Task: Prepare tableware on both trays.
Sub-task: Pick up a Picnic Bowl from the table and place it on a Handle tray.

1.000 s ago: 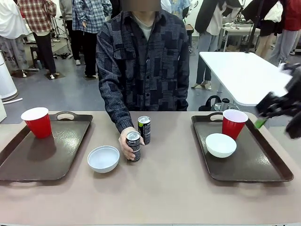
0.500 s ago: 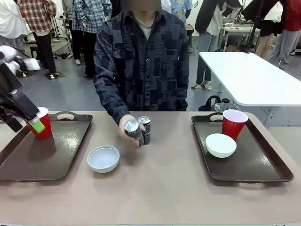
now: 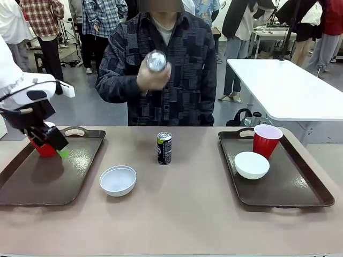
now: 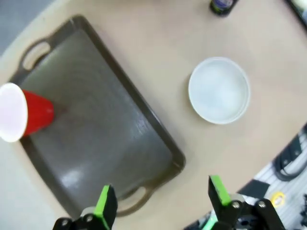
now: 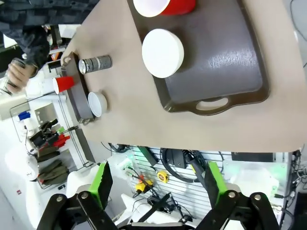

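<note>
Person's hand (image 3: 151, 76) raised can (image 3: 156, 60); left claw (image 4: 158, 194), released, near red cup (image 4: 33, 115) over tray (image 4: 100, 139).

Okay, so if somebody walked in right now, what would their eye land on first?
Probably the person's hand holding a drink can up at chest height, while a second can stands alone in the middle of the table. Next, the left gripper, open, hanging above the left tray, which holds a red cup; the right tray already holds a second red cup and a white bowl.
</note>
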Controlling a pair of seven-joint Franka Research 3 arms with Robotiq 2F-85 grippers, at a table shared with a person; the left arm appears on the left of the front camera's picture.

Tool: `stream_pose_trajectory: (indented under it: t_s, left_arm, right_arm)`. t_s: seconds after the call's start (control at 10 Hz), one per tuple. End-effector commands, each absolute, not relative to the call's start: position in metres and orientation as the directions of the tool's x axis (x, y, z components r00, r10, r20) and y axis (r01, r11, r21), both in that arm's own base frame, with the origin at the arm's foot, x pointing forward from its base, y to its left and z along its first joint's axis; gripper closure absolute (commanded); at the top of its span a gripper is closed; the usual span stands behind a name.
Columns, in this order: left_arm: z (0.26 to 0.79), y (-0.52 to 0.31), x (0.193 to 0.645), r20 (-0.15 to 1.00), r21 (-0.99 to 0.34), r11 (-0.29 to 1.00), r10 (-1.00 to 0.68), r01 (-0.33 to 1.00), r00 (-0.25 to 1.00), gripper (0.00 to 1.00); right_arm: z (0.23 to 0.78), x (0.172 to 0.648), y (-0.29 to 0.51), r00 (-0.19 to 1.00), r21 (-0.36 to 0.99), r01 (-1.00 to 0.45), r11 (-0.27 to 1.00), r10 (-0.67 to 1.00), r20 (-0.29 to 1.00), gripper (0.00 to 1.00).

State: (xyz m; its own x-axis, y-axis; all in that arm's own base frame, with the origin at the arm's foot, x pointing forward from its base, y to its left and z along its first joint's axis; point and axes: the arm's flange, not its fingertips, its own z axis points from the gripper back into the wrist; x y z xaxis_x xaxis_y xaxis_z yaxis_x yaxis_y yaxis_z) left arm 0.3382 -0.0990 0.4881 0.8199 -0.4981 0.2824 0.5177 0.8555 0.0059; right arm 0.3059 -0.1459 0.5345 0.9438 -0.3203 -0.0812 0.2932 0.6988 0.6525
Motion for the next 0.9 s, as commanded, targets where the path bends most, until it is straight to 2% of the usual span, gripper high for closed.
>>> stream_pose_trajectory:
  t_s: [0.0,0.2,0.3,0.4,0.5,0.6,0.8]
  left_arm:
    - [0.477,-0.108,0.334,0.232,0.016,0.860,-0.500,0.511,0.834,0.00]
    - [0.477,-0.108,0.334,0.232,0.016,0.860,-0.500,0.511,0.834,0.00]
    - [0.486,-0.099,0.338,0.274,-0.001,0.853,-0.503,0.523,0.820,0.00]
    - [0.485,-0.096,0.347,0.322,-0.034,0.867,-0.462,0.498,0.826,0.00]
    - [0.478,-0.104,0.358,0.345,-0.032,0.876,-0.442,0.481,0.828,0.00]
    - [0.469,-0.114,0.366,0.341,-0.028,0.879,-0.439,0.476,0.831,0.00]
    - [0.457,-0.144,0.385,0.340,-0.039,0.872,-0.448,0.489,0.827,0.00]
  right_arm:
    - [0.538,0.304,-0.146,0.945,0.649,0.288,0.704,-0.319,-0.073,0.00]
    - [0.538,0.304,-0.146,0.945,0.649,0.288,0.704,-0.319,-0.073,0.00]
    - [0.536,0.305,-0.146,0.941,0.645,0.299,0.703,-0.329,-0.078,0.00]
    - [0.544,0.314,-0.160,0.964,0.730,0.248,0.637,-0.240,-0.118,0.00]
    - [0.545,0.327,-0.181,0.967,0.789,0.187,0.585,-0.251,-0.043,0.00]
    - [0.544,0.328,-0.196,0.980,0.847,0.078,0.525,-0.195,0.031,0.00]
    - [0.527,0.342,-0.224,0.969,0.871,-0.008,0.491,-0.211,0.128,0.00]
